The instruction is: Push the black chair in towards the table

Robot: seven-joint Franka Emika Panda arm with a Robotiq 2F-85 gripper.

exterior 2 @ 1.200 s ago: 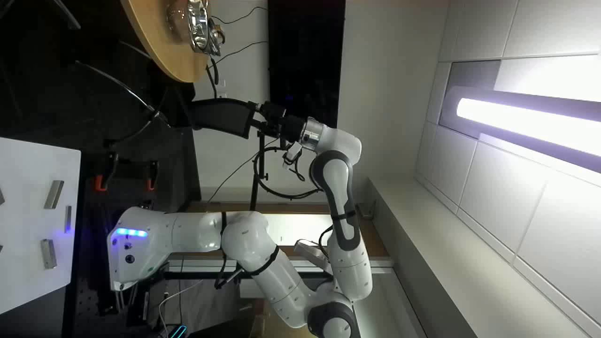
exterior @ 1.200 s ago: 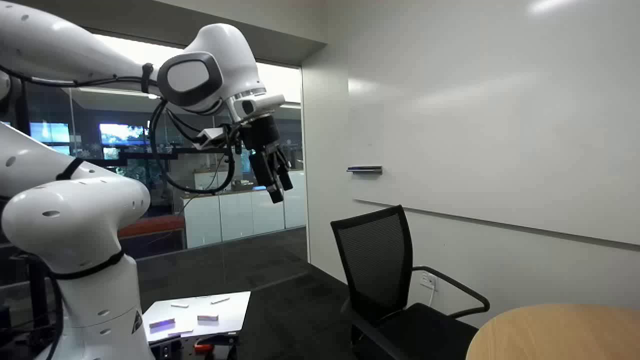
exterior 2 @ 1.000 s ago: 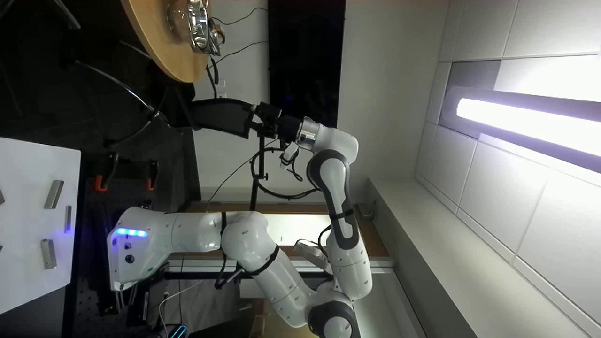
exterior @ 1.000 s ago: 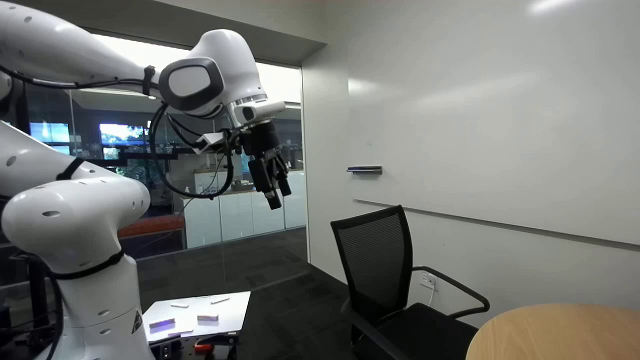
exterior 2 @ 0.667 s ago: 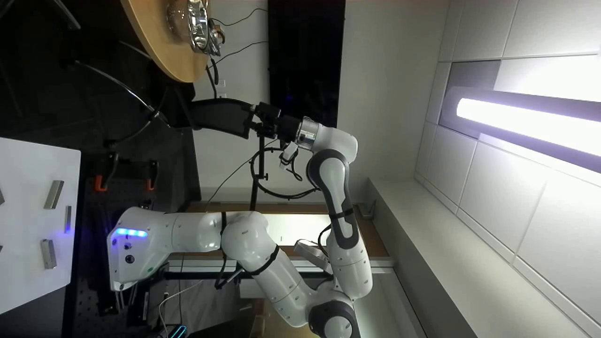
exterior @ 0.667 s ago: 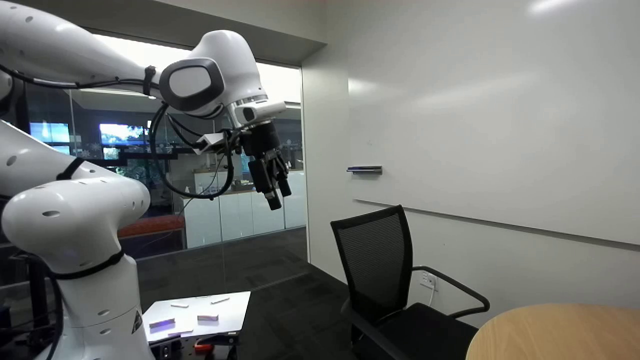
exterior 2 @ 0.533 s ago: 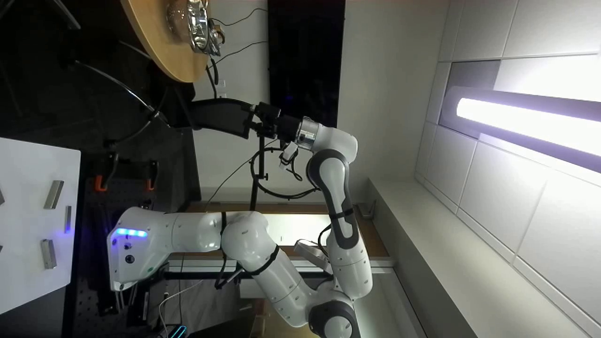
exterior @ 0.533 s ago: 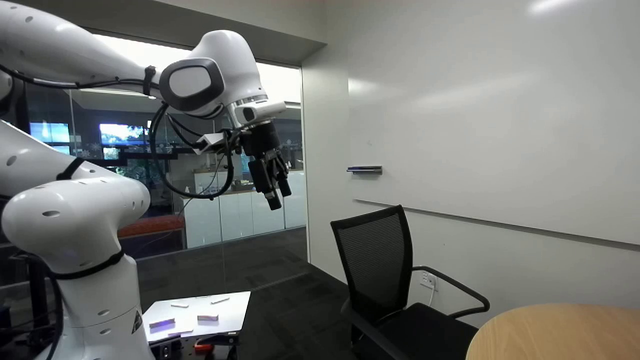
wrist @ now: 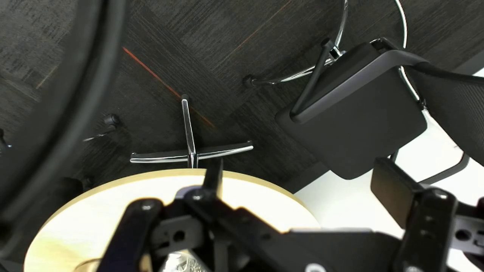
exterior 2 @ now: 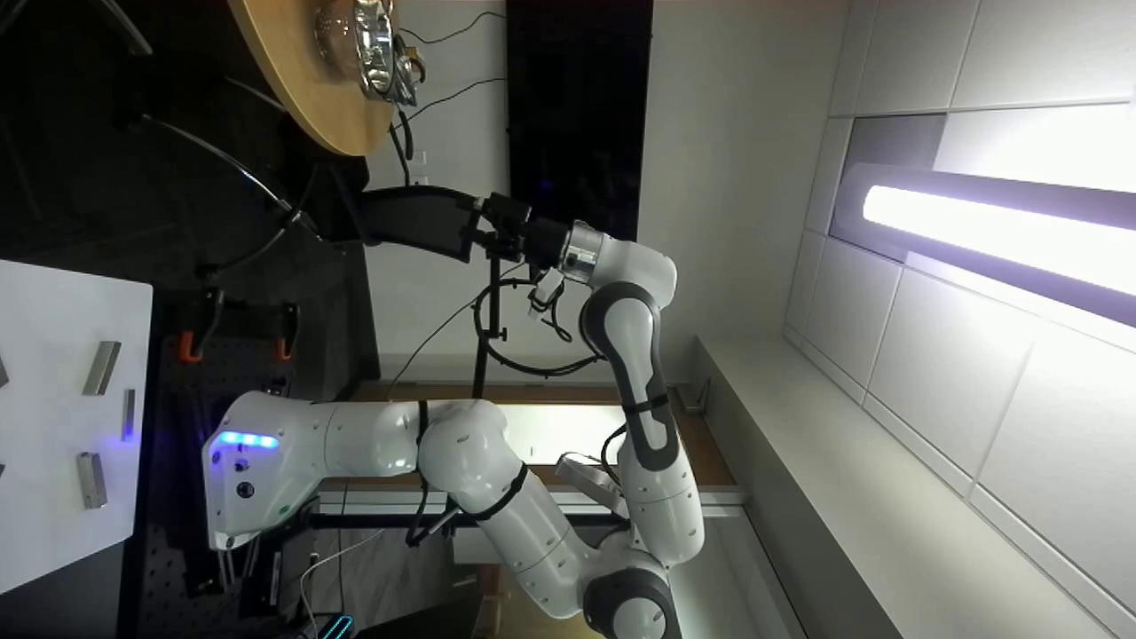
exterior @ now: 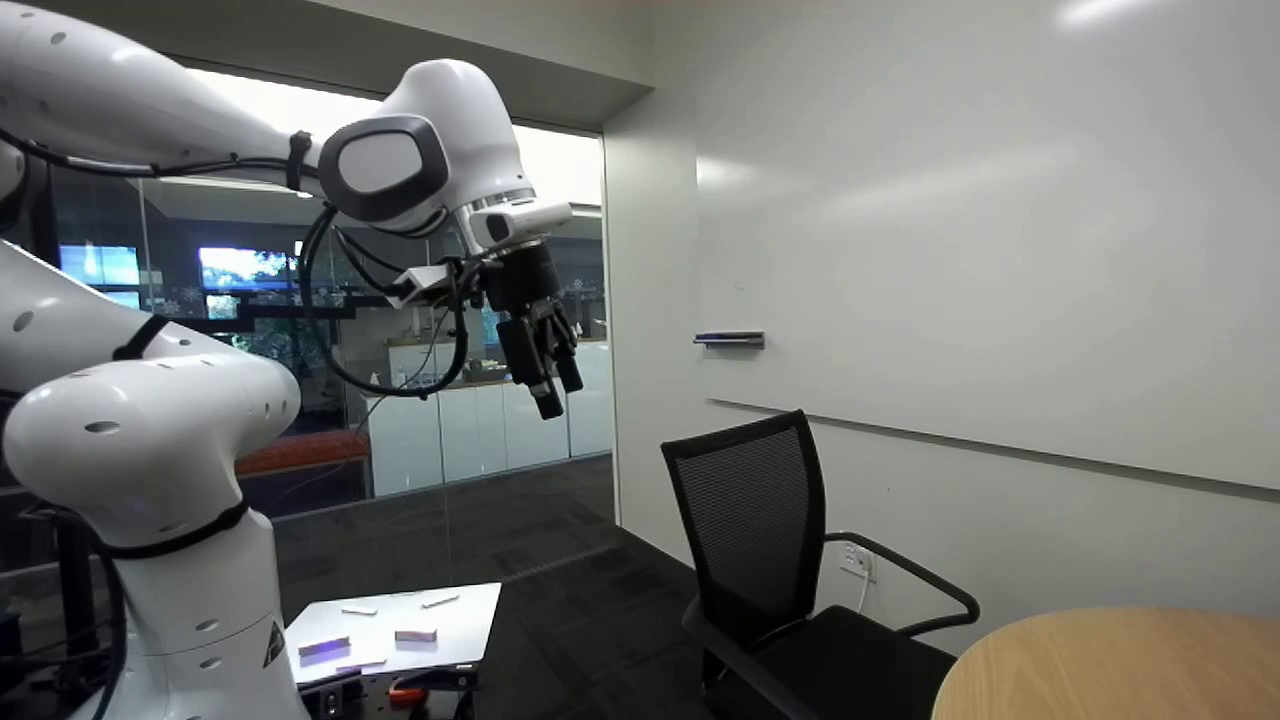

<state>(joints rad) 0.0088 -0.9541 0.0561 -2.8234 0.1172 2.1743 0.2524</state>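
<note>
The black chair (exterior: 750, 520) stands upright with its seat facing the tan round table (exterior: 1120, 660) in an exterior view. The chair's front edge lies close to the table edge there. In the wrist view, the seat (wrist: 359, 113) is at the upper right and the table (wrist: 124, 196) at the bottom. My gripper (exterior: 560, 396) hangs above and left of the backrest, apart from it. In an exterior view, the gripper (exterior 2: 480, 219) lines up with the backrest top (exterior 2: 417, 217); contact cannot be told there. The fingers (wrist: 302, 181) are wide apart with nothing between them.
A white board (exterior: 390, 625) with several small bars lies by the robot base. A whiteboard wall (exterior: 960, 300) rises behind the chair. A shiny metal pot (exterior 2: 374, 49) stands on the table. A chrome leg base (wrist: 191, 153) shows beside the table edge.
My gripper has moved down slightly since the earliest frames and has been still for the last half second. The chair and table have not moved.
</note>
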